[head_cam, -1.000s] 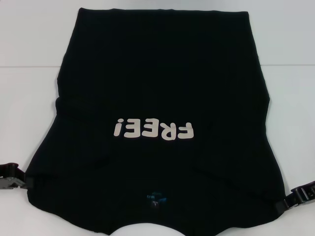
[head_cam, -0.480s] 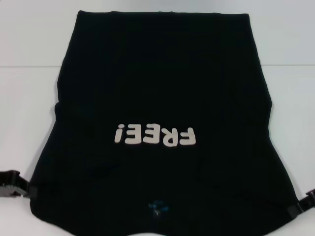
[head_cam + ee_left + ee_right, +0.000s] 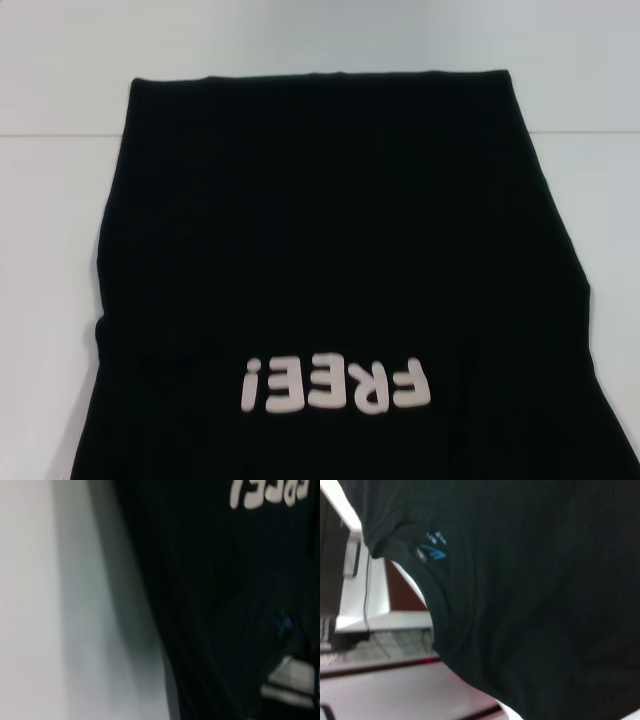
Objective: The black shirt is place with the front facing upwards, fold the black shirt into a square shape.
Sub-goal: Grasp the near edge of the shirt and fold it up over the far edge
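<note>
one white table — black shirt

1. Looks like a lab or test bench, not a home.
2. Plain white surface, bare around the shirt, a seam line running across it.
3. Right wrist view: white furniture panel and grey speckled floor below surface level; finer detail can't be made out.

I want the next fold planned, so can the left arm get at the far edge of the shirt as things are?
Probably yes. The far part of the shirt lies flat on the table, and nothing sits on or beside its far edge. Neither arm shows in the head view, so how far it must reach is unclear.
</note>
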Tool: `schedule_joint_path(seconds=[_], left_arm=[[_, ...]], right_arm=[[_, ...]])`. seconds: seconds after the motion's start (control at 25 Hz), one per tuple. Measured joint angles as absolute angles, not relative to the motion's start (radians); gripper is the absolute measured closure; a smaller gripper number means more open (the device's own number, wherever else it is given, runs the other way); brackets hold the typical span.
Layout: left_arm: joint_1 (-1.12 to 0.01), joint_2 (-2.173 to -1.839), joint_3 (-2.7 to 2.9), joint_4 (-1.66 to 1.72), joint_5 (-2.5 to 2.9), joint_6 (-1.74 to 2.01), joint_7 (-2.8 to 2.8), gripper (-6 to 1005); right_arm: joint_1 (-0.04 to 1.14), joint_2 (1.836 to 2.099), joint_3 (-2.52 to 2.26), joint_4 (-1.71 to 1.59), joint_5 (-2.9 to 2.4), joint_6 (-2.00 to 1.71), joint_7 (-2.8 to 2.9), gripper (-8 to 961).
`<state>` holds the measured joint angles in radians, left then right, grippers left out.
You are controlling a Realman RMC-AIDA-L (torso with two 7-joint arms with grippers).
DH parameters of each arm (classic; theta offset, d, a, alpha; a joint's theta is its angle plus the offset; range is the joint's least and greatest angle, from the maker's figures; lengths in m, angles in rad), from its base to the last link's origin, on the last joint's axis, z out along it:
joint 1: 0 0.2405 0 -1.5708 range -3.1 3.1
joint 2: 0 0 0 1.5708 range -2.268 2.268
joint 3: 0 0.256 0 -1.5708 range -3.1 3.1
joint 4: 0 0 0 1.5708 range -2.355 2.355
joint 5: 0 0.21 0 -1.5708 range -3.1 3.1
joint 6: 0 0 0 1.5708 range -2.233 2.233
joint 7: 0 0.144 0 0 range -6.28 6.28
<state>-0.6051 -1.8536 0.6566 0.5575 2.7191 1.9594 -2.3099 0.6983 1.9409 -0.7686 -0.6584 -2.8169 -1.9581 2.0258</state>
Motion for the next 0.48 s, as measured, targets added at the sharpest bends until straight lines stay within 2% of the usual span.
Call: schedule_joint_path(seconds=[0.12, 0.28, 0.4, 0.48], left_arm=[[-0.606, -1.862, 0.686, 0.558, 2.719, 1.999, -2.291, 989], [-0.613, -1.863, 0.653, 0.559, 2.686, 2.011, -2.258, 988], [-0.624, -1.854, 0.554, 0.561, 2.625, 1.997, -2.243, 987], [-0.629, -1.844, 0.442, 0.564, 2.578, 1.969, -2.242, 987]], right_arm=[[0.698, 1.957, -0.775, -0.657, -2.844, -1.971, 1.998, 908], [0.699, 1.957, -0.743, -0.653, -2.824, -1.959, 1.995, 908], [0.699, 1.943, -0.667, -0.655, -2.773, -1.943, 2.006, 908], [0.702, 1.923, -0.596, -0.651, -2.721, -1.926, 2.026, 908]])
